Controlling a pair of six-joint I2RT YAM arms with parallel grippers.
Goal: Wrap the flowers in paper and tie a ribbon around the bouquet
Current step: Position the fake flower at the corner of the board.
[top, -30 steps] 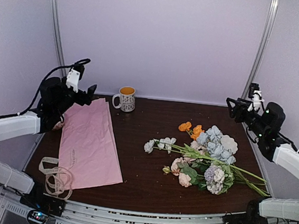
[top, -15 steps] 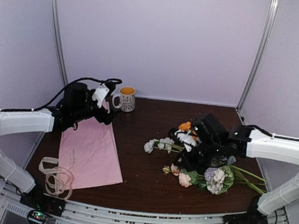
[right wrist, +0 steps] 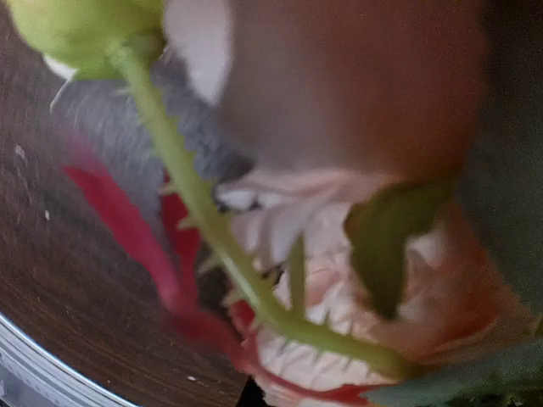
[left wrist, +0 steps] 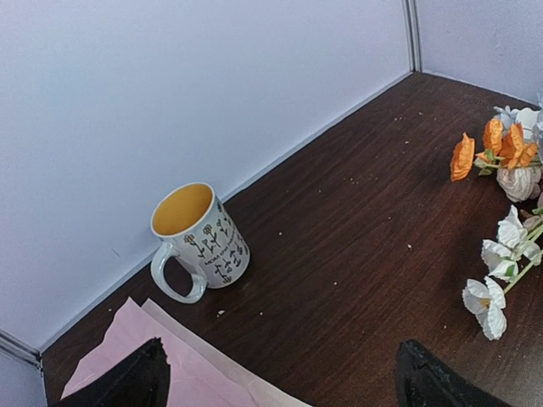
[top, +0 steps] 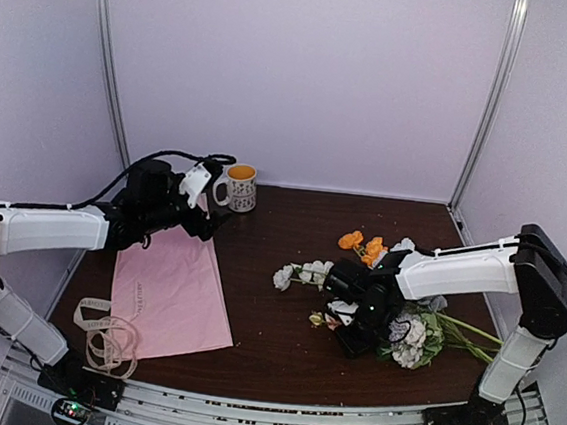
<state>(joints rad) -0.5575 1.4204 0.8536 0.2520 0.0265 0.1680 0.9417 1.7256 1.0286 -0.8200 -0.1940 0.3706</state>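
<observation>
Top external view, near edge first. The ribbon (top: 101,334) lies in loose loops at the front left, partly over the near corner of the paper (top: 168,287), which lies flat and unfolded on the table (top: 282,227). The flowers (top: 411,330) lie apart from the paper, right of centre, with the stems pointing right.

The right gripper (top: 350,332) is down among the pink blooms at the left end of the bunch. Its fingers are fully closed. The right wrist view shows a green stem and a pink bloom (right wrist: 297,254) right against the lens, so I cannot tell whether anything is caught.

Farther back, the left gripper (left wrist: 280,392) hangs over the far corner of the paper (left wrist: 204,375), spread wide and empty. The mug (left wrist: 199,242) stands just beyond it.

Risks:
- The closure is at the bloom end, not on the stems. A lift from here could bring up one stem or a petal and scatter the rest.
- It could also crush a bloom.
- A left arm drifting farther back could tip the mug.

Against one second ago:
- Both arms were drawn back at the sides, with the right fingers apart.
- The right arm has since dropped into the bunch and closed.
- The left arm has swung in toward the mug.
- Paper and ribbon are unmoved.
</observation>
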